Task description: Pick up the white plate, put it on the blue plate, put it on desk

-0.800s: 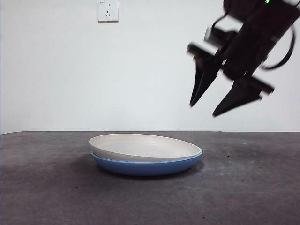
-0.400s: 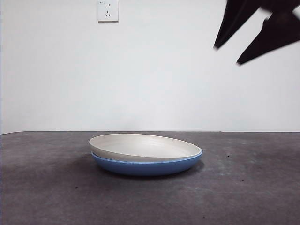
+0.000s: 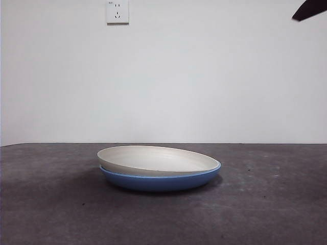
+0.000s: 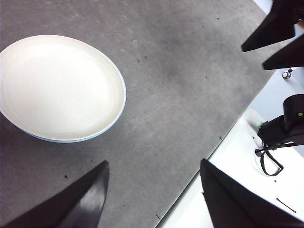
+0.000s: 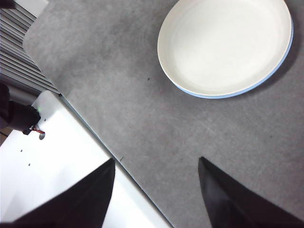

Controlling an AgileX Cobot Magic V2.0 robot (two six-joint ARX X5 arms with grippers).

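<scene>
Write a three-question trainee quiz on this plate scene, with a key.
1. True or false: the white plate sits nested in the blue plate.
2. Which gripper holds a plate? A) left B) right C) neither
3. Fill in: the stacked plates rest on the ____.

Key:
1. True.
2. C: the left gripper and right gripper are both open and raised off the desk.
3. Desk.

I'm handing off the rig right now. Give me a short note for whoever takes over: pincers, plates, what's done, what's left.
Left pincer: open, empty, high above the desk.
Right pincer: open, empty, also raised clear of the plates.
White plate: nested on the blue plate, mid-desk.
Done: white plate stacked on blue.
Left: nothing obvious; confirm the stack sits steady.
</scene>
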